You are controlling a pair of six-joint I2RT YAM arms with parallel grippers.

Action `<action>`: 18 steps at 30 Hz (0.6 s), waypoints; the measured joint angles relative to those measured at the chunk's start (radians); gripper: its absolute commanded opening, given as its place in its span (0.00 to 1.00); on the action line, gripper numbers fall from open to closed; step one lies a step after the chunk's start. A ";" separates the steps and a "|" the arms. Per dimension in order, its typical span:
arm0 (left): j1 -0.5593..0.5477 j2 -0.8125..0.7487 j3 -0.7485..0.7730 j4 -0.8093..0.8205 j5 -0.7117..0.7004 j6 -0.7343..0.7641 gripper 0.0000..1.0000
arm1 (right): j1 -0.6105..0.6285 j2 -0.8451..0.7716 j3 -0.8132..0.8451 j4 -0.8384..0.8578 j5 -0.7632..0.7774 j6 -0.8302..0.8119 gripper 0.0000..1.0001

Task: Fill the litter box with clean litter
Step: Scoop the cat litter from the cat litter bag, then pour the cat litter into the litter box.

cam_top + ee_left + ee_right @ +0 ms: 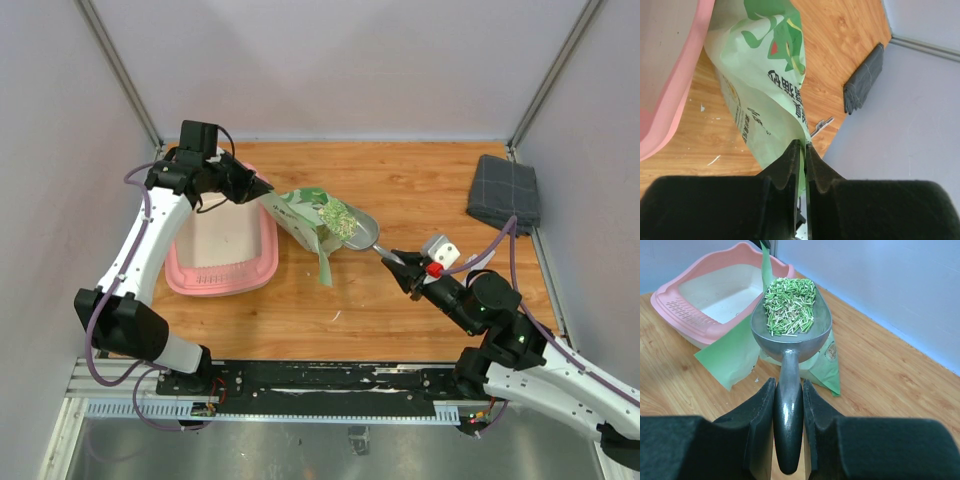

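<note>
Looking at the top external view first: my left gripper (262, 188) was upper left of centre, pinching the top corner of the green bag (310, 215). The litter box (225, 272) sat on the table (420, 180) at left, partly under my left arm and just beside the bag. My right gripper (400, 262) was right of centre, clamped on the handle of the scoop (366, 233). The scoop bowl was at the bag mouth with the clean litter (338, 218) heaped there. A grey cloth (503, 190) lay at far right, well apart.

Left wrist view: fingers were pressed almost together at bottom centre with the thin bag (765, 75) edge nipped between them. The pink litter box (675, 100) rim was at the left edge, touching or nearly touching the bag; I could not tell which. The cloth (863, 82) was at right.

Right wrist view: fingers gripped the scoop (822, 325) handle from both sides, bottom centre. The bowl was level, above the bag (735, 355), loaded with clean litter (790, 305). The litter box (690, 315) was upper left, beyond the bowl, its pale inside showing.
</note>
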 measured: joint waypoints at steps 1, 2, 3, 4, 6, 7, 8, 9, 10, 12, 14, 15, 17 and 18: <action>0.000 -0.001 0.000 0.000 0.000 0.004 0.18 | 0.000 0.004 0.002 0.000 0.000 0.000 0.01; 0.000 -0.002 0.000 0.001 0.000 0.008 0.20 | 0.000 0.008 0.004 0.000 0.000 0.000 0.01; 0.000 -0.003 0.000 0.001 0.000 0.011 0.22 | 0.000 0.013 0.007 -0.001 0.000 0.000 0.01; 0.001 -0.004 0.000 0.002 0.000 0.013 0.25 | 0.000 0.019 0.010 0.000 0.000 0.000 0.01; 0.004 -0.007 0.000 0.004 0.000 0.017 0.32 | 0.000 0.027 0.013 0.000 -0.001 0.000 0.01; 0.007 -0.008 0.000 0.005 0.000 0.018 0.35 | 0.000 0.031 0.014 0.001 -0.003 0.000 0.01; 0.010 -0.010 0.000 0.006 0.000 0.022 0.38 | 0.000 0.034 0.014 0.001 -0.004 0.000 0.01; 0.014 -0.011 0.002 0.006 0.000 0.023 0.40 | 0.000 0.039 0.015 0.001 -0.007 0.000 0.01; 0.020 -0.011 0.004 0.007 0.000 0.026 0.41 | 0.000 0.044 0.015 0.001 -0.008 0.000 0.01; 0.032 -0.011 0.013 0.006 0.000 0.034 0.45 | 0.000 0.055 0.015 0.007 -0.013 0.000 0.01; 0.044 -0.011 0.026 0.002 0.000 0.042 0.53 | 0.000 0.066 0.015 0.012 -0.018 0.000 0.01; 0.052 -0.011 0.036 0.000 -0.001 0.048 0.57 | 0.000 0.073 0.015 0.016 -0.021 0.000 0.01; 0.068 -0.011 0.056 -0.007 0.000 0.063 0.61 | 0.000 0.089 0.019 0.019 -0.026 0.000 0.01; 0.078 -0.011 0.067 -0.011 0.000 0.069 0.62 | 0.000 0.097 0.023 0.021 -0.028 0.000 0.01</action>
